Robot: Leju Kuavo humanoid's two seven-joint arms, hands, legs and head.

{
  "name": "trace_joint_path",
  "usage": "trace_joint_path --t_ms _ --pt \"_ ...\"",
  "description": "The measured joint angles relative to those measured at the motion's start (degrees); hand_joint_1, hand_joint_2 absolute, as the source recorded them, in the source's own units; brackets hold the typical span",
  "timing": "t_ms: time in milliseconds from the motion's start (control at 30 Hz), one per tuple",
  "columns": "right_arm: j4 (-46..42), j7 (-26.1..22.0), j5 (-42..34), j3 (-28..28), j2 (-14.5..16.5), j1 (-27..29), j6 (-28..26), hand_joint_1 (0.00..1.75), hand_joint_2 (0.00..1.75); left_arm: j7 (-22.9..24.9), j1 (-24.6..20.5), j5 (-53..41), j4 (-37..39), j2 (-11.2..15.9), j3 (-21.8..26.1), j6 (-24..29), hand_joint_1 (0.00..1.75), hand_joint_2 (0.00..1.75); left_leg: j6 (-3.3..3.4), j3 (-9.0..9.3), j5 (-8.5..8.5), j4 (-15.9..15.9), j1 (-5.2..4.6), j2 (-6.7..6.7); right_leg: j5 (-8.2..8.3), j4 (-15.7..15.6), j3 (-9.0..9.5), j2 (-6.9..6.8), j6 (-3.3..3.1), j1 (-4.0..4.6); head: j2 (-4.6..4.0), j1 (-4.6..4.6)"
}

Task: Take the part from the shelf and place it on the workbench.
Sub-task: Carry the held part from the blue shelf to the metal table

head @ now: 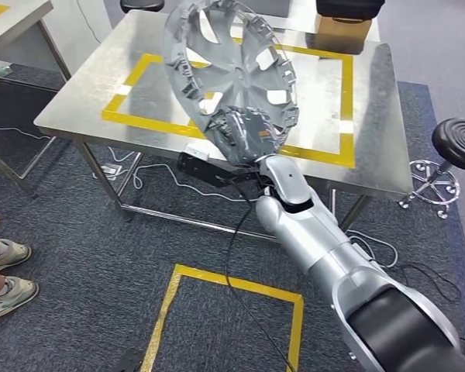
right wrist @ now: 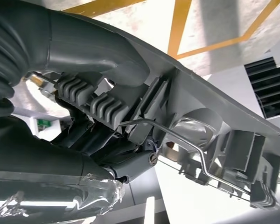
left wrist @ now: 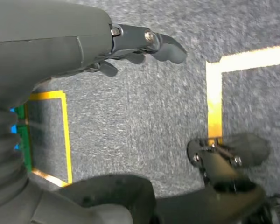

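Note:
The part is a silver wheel cover [head: 233,74], held tilted in the air above the steel workbench [head: 90,93], over its yellow taped rectangle. My right hand [head: 245,132] grips its lower rim, the silver arm reaching up from the lower right. In the right wrist view the thumb [right wrist: 96,51] lies over the cover's grey rim [right wrist: 209,102] and dark fingers [right wrist: 131,165] clamp its ribbed back, where a wire ring runs. My left hand [left wrist: 142,44] hangs over grey carpet with its fingers loosely extended and nothing in them.
A cardboard box [head: 341,32] stands at the workbench's far right. A black stool [head: 459,143] is to the right of the table. A person's shoes [head: 5,271] are at the left edge. Cables trail under the table; a yellow floor square [head: 177,310] lies near me.

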Motion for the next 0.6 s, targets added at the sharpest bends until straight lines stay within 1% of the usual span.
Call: trace_joint_path --t_ms 33,67,100,133,167,200,233,267,300,333,367,400,433,467,500,533,567,600 --pt "0.0 0.0 0.0 0.0 0.0 0.0 0.0 1.75 1.75 0.0 0.1 0.0 0.0 0.0 0.0 0.0 0.0 1.75 0.2 0.05 -0.04 0.0 -0.1 0.54 -1.87 3.5 -1.5 -1.84 0.12 0.16 0.0 0.29" --pt "0.0 -0.1 0.0 0.0 0.0 0.0 0.0 1.75 1.75 0.0 0.2 0.0 0.0 0.0 0.0 0.0 0.0 1.75 0.33 0.1 -0.12 0.0 -0.17 1.18 -3.58 7.4 -3.26 -2.81 0.25 0.17 0.0 0.37" --pt "0.0 -0.1 0.0 0.0 0.0 0.1 0.0 1.75 1.75 0.0 0.3 0.0 0.0 0.0 0.0 -0.1 0.0 1.75 0.4 0.19 -0.21 0.0 -0.2 1.85 -4.58 10.4 -4.65 -3.3 0.37 0.15 0.0 0.37" --pt "0.0 -0.1 0.0 0.0 0.0 0.1 0.0 1.75 1.75 0.0 0.4 0.0 0.0 0.0 0.0 -0.1 0.0 1.75 0.42 0.31 -0.32 0.0 -0.21 2.54 -4.56 11.7 -5.19 -3.58 0.45 0.13 0.01 0.39" --pt "0.0 -0.2 0.0 0.0 0.0 0.2 0.0 1.75 1.75 0.0 0.4 0.0 0.0 0.0 0.0 0.0 0.0 1.75 0.38 0.49 -0.47 0.0 -0.21 3.16 -3.54 10.8 -4.65 -3.85 0.52 0.11 0.01 0.39" --pt "0.0 -0.1 0.0 0.0 0.0 0.2 0.0 1.75 1.75 0.0 0.4 0.0 0.0 0.0 0.0 0.0 0.0 1.75 0.27 0.75 -0.67 0.0 -0.2 3.75 -1.77 7.8 -3.02 -4.31 0.53 0.1 0.01 0.39" --pt "0.0 -0.1 0.0 0.0 0.0 0.1 0.0 1.75 1.75 0.0 0.4 0.0 0.0 0.0 0.0 0.0 0.0 1.75 0.05 1.07 -0.91 0.0 -0.26 4.27 0.0 3.7 -0.84 -5.41 0.51 0.17 0.02 0.39" --pt "0.0 -0.1 0.0 0.0 0.0 0.0 0.0 1.75 1.75 0.0 0.3 0.0 0.0 0.0 0.0 0.0 0.0 1.75 -0.23 1.34 -1.17 0.1 -0.43 4.75 1.21 0.1 1.17 -6.48 0.33 0.38 0.01 0.43" --pt "0.0 -0.1 0.0 0.0 0.1 -0.1 0.0 1.75 1.75 0.0 0.3 0.0 0.0 -0.1 0.0 0.0 0.0 1.75 -0.52 1.59 -1.37 0.1 -0.64 5.23 1.85 -2.4 2.53 -7.26 0.04 0.55 0.01 0.41" --pt "0.0 -0.1 0.0 0.0 0.1 -0.1 0.0 1.75 1.75 0.0 0.4 0.0 0.0 0.0 0.0 0.0 0.0 1.75 -0.79 1.79 -1.53 0.1 -0.86 5.75 1.92 -3.6 3.15 -7.62 -0.28 0.73 0.02 0.38" --pt "0.0 -0.1 0.0 0.0 0.1 -0.2 0.0 1.75 1.75 0.0 0.4 0.0 0.0 0.0 0.0 0.1 0.0 1.75 -1.0 1.95 -1.62 0.0 -1.01 6.35 1.82 -3.7 3.2 -7.08 -0.66 0.85 0.01 0.36" --pt "0.0 -0.1 0.0 0.0 0.1 -0.2 0.0 1.75 1.75 0.0 0.3 0.0 0.0 0.0 0.0 0.1 0.0 1.75 -1.23 2.13 -1.76 -0.1 -1.01 6.86 1.86 -3.7 3.12 -6.39 -1.01 0.74 0.02 0.3" --pt "0.0 -0.1 0.0 0.0 0.1 -0.2 -0.1 1.75 1.75 0.0 0.3 0.0 0.0 0.0 0.0 0.1 0.0 1.75 -1.48 2.21 -2.06 0.0 -0.9 6.56 1.91 -3.8 3.12 -5.75 -1.28 0.61 0.01 0.27" --pt "0.0 -0.1 0.2 0.0 0.1 -0.1 -0.1 1.75 1.75 0.0 0.2 0.0 0.0 0.0 0.0 0.1 0.0 1.75 -1.73 1.84 -2.8 0.9 -0.76 5.61 1.97 -3.9 3.16 -5.21 -1.62 0.42 0.01 0.23" --pt "0.0 0.0 0.4 0.0 0.2 -0.1 -0.3 1.75 1.75 0.0 0.2 0.0 0.0 0.0 0.0 0.1 0.0 1.75 -1.98 0.85 -4.06 2.9 -0.64 4.28 2.01 -4.0 3.24 -4.77 -1.95 0.2 0.01 0.06" --pt "0.0 0.0 0.8 0.1 0.2 0.0 -0.5 1.75 1.75 0.0 0.2 0.0 0.0 0.0 0.0 0.0 0.0 1.75 -2.17 -0.83 -5.69 6.2 -0.55 2.91 2.0 -4.0 3.26 -4.33 -2.19 0.06 0.0 -0.12" --pt "0.0 0.2 1.3 0.1 0.2 0.1 -0.7 1.75 1.75 0.0 0.2 -0.1 0.0 0.0 0.0 0.0 0.0 1.75 -2.33 -2.97 -7.37 10.1 -0.54 2.2 1.97 -4.0 3.26 -3.92 -2.39 -0.01 0.0 -0.29" --pt "0.0 0.3 1.8 0.1 0.3 0.3 -0.9 1.75 1.75 0.0 0.2 -0.1 0.0 0.0 0.0 0.0 0.0 1.75 -2.46 -4.93 -8.43 13.5 -0.54 1.96 1.95 -4.0 3.27 -3.47 -2.48 -0.03 0.01 -0.41"
